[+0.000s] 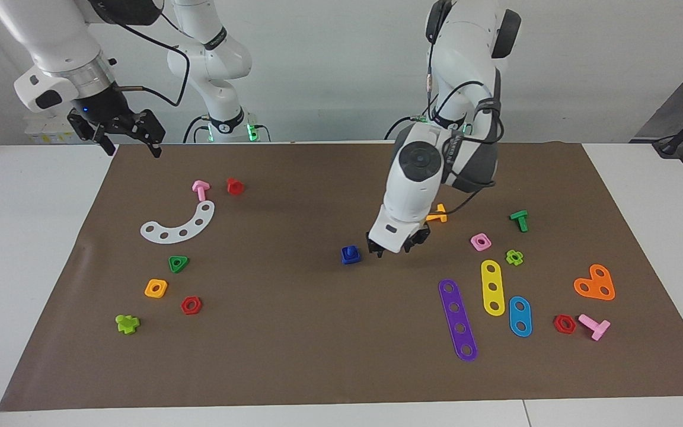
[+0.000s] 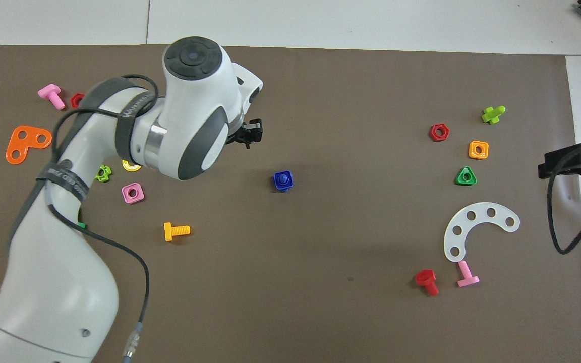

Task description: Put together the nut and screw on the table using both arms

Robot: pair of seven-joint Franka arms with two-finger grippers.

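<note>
Brown mat; "WANKEEDA"-like strap lettering, unclear.

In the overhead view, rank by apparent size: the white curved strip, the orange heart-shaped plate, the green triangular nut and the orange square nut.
1. White curved plastic strip
2. Orange heart-shaped plastic plate
3. Green triangular nut and orange square nut: these look alike in size, so unranked.
</note>
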